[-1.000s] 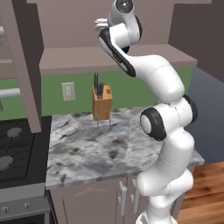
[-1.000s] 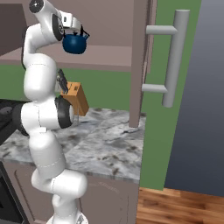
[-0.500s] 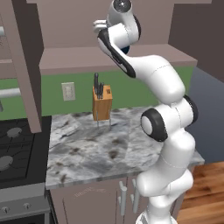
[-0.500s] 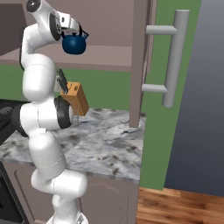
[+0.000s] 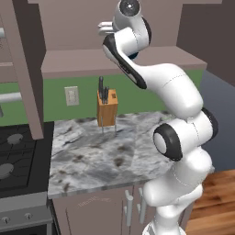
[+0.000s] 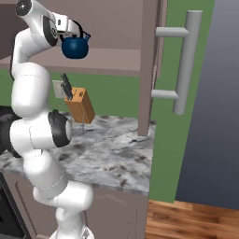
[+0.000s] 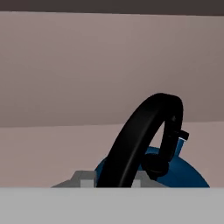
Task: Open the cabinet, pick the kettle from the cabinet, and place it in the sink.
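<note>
The blue kettle [image 6: 74, 47] sits on the lower shelf of the open cabinet [image 6: 107, 65]. My gripper [image 6: 74, 30] reaches in from the left and is shut on its thin black arched handle. In the hand view that handle [image 7: 140, 140] rises between my fingertips [image 7: 83, 179], with the blue body [image 7: 188, 171] and the lid knob behind it. In the left base view the gripper [image 5: 104, 28] is up inside the cabinet [image 5: 92, 59], and my arm hides the kettle. I cannot tell whether the kettle is off the shelf. The sink is out of view.
The right cabinet door [image 6: 148, 70] stands open with its long grey bar handle [image 6: 186, 60]; the left door [image 5: 25, 73] is open too. Below are a marble counter [image 5: 92, 160], a wooden knife block [image 5: 106, 110] and a black stovetop [image 5: 13, 151] at the left.
The jaws have closed on the kettle's handle. The arm has moved back, and the kettle has come with it a little toward the front of the cabinet.
</note>
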Motion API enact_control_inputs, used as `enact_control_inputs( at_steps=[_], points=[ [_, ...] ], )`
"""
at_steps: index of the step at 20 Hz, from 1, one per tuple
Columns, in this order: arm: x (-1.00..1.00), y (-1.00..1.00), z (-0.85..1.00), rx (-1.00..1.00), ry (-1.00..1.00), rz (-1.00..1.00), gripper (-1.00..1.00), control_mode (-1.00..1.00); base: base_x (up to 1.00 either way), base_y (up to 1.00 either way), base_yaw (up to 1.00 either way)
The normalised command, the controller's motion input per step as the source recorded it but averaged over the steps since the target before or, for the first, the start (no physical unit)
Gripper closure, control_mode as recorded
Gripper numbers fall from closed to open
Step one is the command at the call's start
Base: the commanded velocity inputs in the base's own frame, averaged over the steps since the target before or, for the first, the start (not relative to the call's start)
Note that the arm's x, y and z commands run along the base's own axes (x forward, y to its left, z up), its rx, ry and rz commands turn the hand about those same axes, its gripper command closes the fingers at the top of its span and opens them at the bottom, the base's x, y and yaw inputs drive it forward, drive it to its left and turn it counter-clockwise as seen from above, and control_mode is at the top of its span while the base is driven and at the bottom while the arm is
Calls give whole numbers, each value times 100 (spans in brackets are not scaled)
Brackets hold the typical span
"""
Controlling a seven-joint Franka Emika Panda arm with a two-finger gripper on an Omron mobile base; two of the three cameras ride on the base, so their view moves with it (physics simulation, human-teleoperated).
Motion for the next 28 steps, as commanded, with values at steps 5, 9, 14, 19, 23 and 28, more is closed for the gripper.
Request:
enact_control_inputs(
  at_steps=[5, 9, 14, 19, 23, 28],
  points=[
    [-74, 9, 0, 5, -11, 0, 100, -100, 0, 0, 0],
    [-74, 9, 5, 9, -1, 0, 100, -100, 0, 0, 0],
    [-75, 5, 9, 9, 0, 0, 100, -100, 0, 0, 0],
    [-75, 5, 5, 3, 0, 0, 100, -100, 0, 0, 0],
    [-75, 6, -2, 0, 0, 0, 100, -100, 0, 0, 0],
    [-71, 5, -21, 0, 6, 0, 100, -100, 0, 0, 0]
  ],
)
